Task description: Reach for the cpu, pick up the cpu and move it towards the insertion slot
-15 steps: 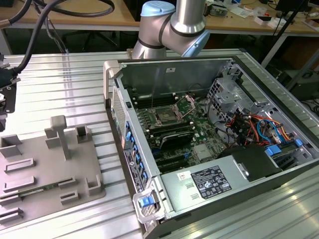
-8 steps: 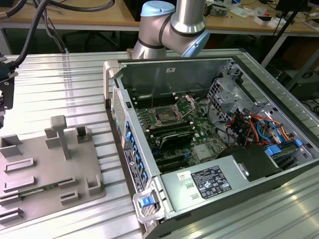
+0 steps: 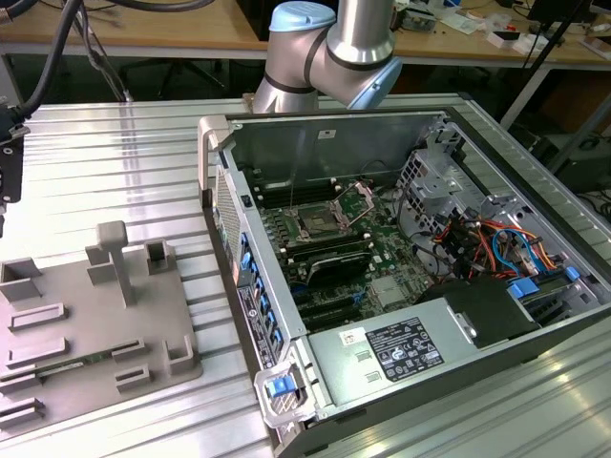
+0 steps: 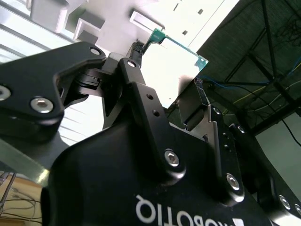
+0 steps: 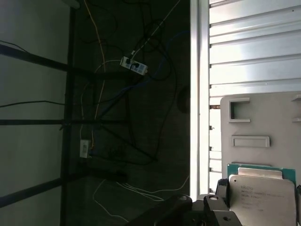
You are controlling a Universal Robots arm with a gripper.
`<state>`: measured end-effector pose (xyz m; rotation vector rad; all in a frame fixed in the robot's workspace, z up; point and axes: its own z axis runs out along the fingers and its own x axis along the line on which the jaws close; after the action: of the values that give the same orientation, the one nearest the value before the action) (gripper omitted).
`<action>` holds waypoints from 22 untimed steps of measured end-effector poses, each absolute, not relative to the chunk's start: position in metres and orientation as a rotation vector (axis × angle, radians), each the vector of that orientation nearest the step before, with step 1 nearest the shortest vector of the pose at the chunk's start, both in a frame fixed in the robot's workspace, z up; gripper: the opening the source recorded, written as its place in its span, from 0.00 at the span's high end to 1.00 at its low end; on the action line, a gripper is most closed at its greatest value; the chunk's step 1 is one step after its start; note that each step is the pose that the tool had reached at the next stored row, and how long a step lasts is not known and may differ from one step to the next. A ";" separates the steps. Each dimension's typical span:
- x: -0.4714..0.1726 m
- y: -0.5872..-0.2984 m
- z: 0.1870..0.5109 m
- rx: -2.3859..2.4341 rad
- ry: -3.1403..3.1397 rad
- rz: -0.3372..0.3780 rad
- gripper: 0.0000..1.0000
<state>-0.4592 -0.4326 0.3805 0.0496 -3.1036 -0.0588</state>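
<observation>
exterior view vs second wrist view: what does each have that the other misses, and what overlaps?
Exterior view: the open computer case, its green board with the metal-framed socket, and the arm with its blue-capped joints.
Second wrist view: the gripper shut on the chip, which has a silvery top and a green rim, plus cables against a dark background.
Both: the grey tray and the ribbed metal table.
</observation>
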 end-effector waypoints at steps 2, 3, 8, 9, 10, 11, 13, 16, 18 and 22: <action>-0.459 -0.433 0.381 0.050 -3.104 -0.059 0.45; -0.459 -0.433 0.381 0.050 -3.104 -0.059 0.45; -0.459 -0.433 0.381 0.050 -3.104 -0.059 0.45; -0.459 -0.433 0.381 0.050 -3.104 -0.059 0.45; -0.458 -0.433 0.381 0.050 -3.103 -0.059 0.45; -0.457 -0.433 0.381 0.050 -3.103 -0.059 0.45; -0.454 -0.433 0.381 0.050 -3.103 -0.059 0.45; -0.444 -0.433 0.381 0.050 -3.103 -0.059 0.45; -0.436 -0.433 0.381 0.050 -3.104 -0.059 0.45; -0.425 -0.433 0.381 0.050 -3.103 -0.059 0.45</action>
<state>-0.4248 -0.4326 0.3810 0.0497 -3.1035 -0.0588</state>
